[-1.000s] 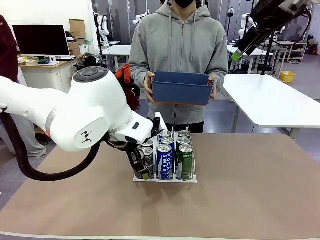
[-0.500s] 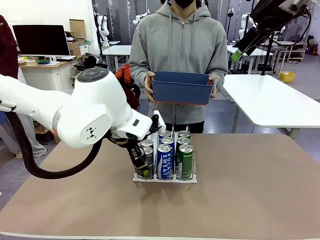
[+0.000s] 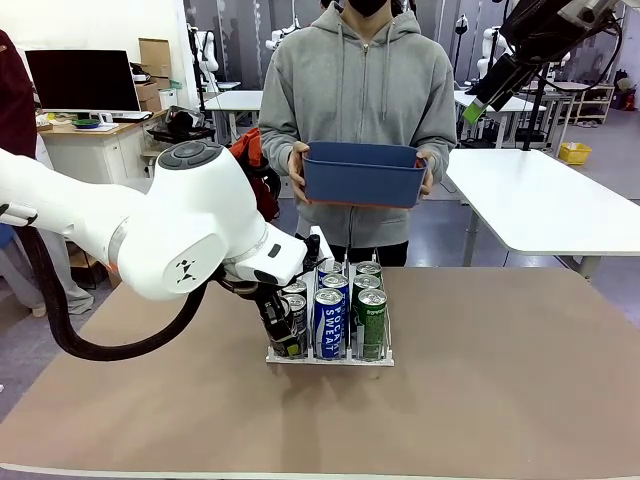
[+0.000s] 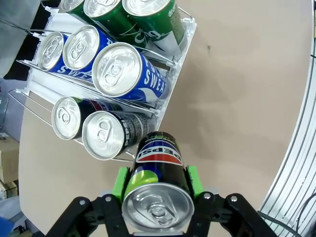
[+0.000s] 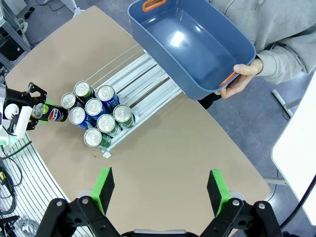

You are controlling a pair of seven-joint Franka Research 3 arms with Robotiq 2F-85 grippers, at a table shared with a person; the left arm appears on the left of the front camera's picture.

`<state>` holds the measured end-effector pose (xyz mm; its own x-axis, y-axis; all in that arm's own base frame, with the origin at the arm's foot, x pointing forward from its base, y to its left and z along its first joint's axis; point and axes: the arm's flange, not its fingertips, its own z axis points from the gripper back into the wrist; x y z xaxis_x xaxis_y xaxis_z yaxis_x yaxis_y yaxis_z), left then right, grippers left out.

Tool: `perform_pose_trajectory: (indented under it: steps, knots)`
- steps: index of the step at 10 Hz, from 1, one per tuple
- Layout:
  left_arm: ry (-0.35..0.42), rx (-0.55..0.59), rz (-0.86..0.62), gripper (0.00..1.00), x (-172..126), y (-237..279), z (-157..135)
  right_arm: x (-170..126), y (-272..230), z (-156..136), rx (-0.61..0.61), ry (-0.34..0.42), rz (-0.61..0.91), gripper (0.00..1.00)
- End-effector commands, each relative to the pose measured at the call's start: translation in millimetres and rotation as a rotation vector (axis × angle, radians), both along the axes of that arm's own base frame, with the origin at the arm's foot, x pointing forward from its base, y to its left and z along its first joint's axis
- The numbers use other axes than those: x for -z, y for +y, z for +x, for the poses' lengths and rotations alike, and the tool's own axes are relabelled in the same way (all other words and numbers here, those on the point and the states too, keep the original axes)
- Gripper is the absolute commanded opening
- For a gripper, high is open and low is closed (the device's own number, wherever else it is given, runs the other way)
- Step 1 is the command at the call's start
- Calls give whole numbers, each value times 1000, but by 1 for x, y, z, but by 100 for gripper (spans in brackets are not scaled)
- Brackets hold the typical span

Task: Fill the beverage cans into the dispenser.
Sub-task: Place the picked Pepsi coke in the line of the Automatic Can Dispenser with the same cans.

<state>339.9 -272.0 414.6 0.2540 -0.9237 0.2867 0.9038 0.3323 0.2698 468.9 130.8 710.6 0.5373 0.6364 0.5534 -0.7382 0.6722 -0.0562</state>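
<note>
The dispenser, a white wire rack, stands mid-table with several beverage cans in its lanes: green ones, blue-and-white ones and dark ones. My left gripper is shut on a black Pepsi can. It holds the can tilted just outside the front end of the dark-can lane. My right gripper hangs open high above the table, with nothing between its fingers.
A person stands at the far side holding an empty blue bin in both hands above the table's far edge. Bare brown tabletop lies right of and in front of the rack. The left arm's bulky elbow hangs left of the rack.
The left arm's elbow has shifted a little down and to the right. The gripper with the black can has edged slightly closer to the rack's front left corner. The right arm has not moved.
</note>
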Motion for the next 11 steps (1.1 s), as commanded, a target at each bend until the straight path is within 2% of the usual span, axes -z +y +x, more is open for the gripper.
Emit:
perform_pose_trajectory:
  steps: [1,4,8,11]
  knots:
    - [-19,26,-9,58,0,-5,13,1,-2,-2,0,1,0,100]
    - [-13,4,-13,58,5,-2,31,1,-2,-2,0,1,0,100]
    - [-48,-36,-8,58,7,3,71,1,-2,-2,0,1,0,100]
    - [-26,-13,-65,58,5,-4,88,1,-2,-2,0,1,0,100]
